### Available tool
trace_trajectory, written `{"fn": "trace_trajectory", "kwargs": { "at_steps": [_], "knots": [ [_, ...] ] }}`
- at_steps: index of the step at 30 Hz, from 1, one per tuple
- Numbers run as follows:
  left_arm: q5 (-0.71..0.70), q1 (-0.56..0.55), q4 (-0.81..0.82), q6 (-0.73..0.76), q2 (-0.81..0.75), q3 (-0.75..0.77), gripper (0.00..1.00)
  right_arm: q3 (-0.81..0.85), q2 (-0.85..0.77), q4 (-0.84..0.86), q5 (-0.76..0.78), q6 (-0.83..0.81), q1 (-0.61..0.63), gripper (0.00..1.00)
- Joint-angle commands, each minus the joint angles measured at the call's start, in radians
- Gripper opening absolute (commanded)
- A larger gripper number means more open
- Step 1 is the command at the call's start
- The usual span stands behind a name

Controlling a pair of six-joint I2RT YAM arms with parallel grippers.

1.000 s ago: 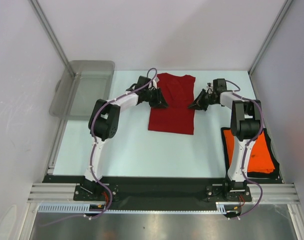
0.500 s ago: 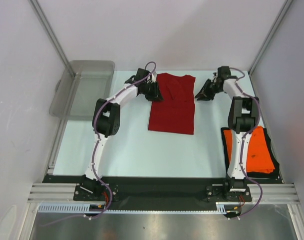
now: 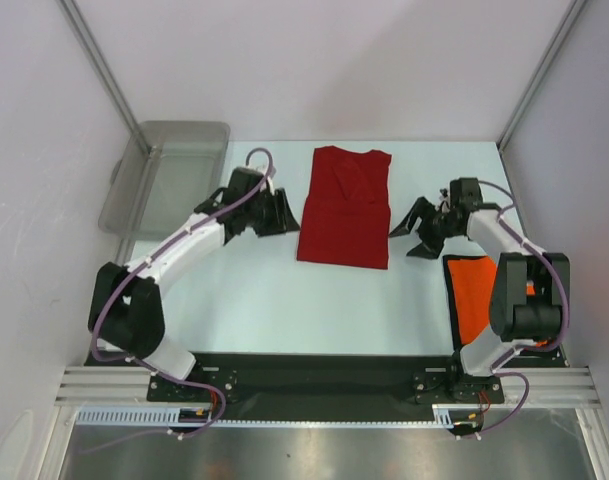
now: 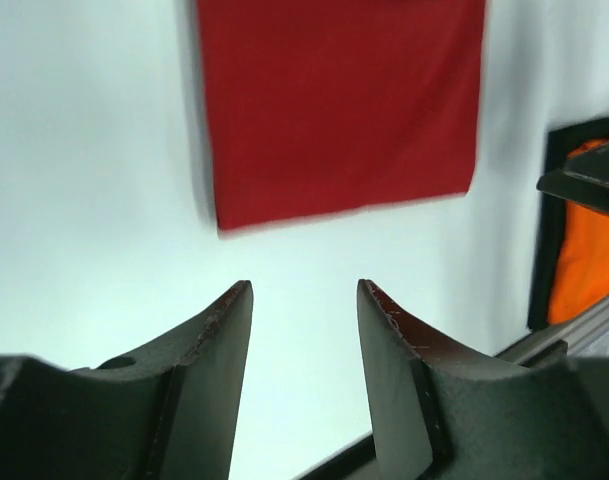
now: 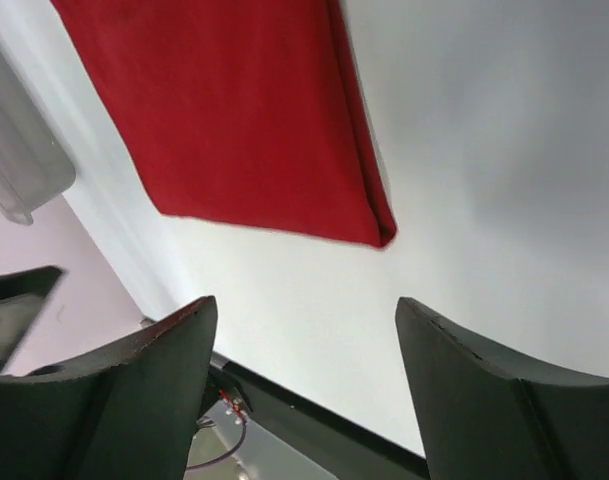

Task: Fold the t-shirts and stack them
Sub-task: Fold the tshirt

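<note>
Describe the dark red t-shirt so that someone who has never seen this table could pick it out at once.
On the pale table, look at the middle of the far half. The dark red t-shirt lies there folded into a tall narrow rectangle; the only other garment, the orange t-shirt, is at the near right corner.

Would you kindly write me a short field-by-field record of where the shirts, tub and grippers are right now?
red shirt: folded into a long strip, flat, middle of table, untouched
orange shirt: near right, partly under right arm
tub: far left
left gripper: open, empty, left of red shirt
right gripper: open, empty, right of red shirt
</note>
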Motion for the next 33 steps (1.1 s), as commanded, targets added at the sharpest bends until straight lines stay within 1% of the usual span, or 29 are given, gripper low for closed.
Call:
{"fn": "trace_trajectory", "kwargs": {
  "at_steps": [1,2,3,4,5,6,7,8,10,12,14,16,19,20,23,26,33],
  "knots": [
    [-0.075,-0.035,0.126,-0.226,-0.083,-0.212,0.52,-0.207,-0.136,0.258,-0.061,0.195,0.042,0.78],
    [-0.063,-0.035,0.174,-0.339,-0.098,-0.269,0.52,-0.263,-0.197,0.304,-0.053,0.232,0.053,0.78],
    [-0.047,-0.037,0.223,-0.388,-0.118,-0.358,0.51,-0.353,-0.227,0.386,-0.037,0.305,0.075,0.78],
    [-0.043,-0.036,0.304,-0.428,-0.120,-0.391,0.51,-0.403,-0.248,0.433,-0.033,0.338,0.081,0.75],
    [-0.043,-0.037,0.337,-0.482,-0.120,-0.417,0.51,-0.447,-0.267,0.483,-0.047,0.372,0.087,0.73],
    [-0.050,-0.039,0.363,-0.490,-0.112,-0.432,0.51,-0.486,-0.299,0.582,-0.053,0.434,0.095,0.71],
    [-0.056,-0.045,0.377,-0.493,-0.095,-0.429,0.53,-0.545,-0.308,0.620,-0.049,0.449,0.098,0.69],
    [-0.056,-0.045,0.380,-0.504,-0.083,-0.426,0.54,-0.560,-0.314,0.625,-0.024,0.453,0.101,0.69],
    [-0.067,-0.043,0.409,-0.534,-0.064,-0.437,0.56,-0.577,-0.317,0.623,0.000,0.444,0.104,0.68],
    [-0.067,-0.040,0.452,-0.594,-0.054,-0.461,0.56,-0.587,-0.314,0.631,0.034,0.440,0.104,0.65],
    [-0.070,-0.042,0.480,-0.634,-0.026,-0.459,0.56,-0.592,-0.296,0.648,0.057,0.446,0.104,0.60],
    [-0.073,-0.043,0.500,-0.665,-0.003,-0.460,0.56,-0.595,-0.259,0.723,0.051,0.459,0.104,0.53],
    [-0.061,-0.036,0.587,-0.758,0.035,-0.500,0.56,-0.581,-0.187,0.760,0.046,0.467,0.104,0.50],
    [-0.052,-0.034,0.609,-0.803,0.055,-0.523,0.56,-0.577,-0.175,0.755,0.052,0.464,0.104,0.49],
    [-0.055,-0.037,0.633,-0.846,0.071,-0.540,0.55,-0.572,-0.150,0.737,0.083,0.467,0.104,0.48],
    [-0.076,-0.035,0.598,-0.863,0.058,-0.546,0.55,-0.575,-0.153,0.706,0.118,0.466,0.104,0.48],
    [-0.075,-0.028,0.618,-0.889,0.120,-0.521,0.52,-0.555,-0.106,0.729,0.140,0.459,0.102,0.48]
  ]
}}
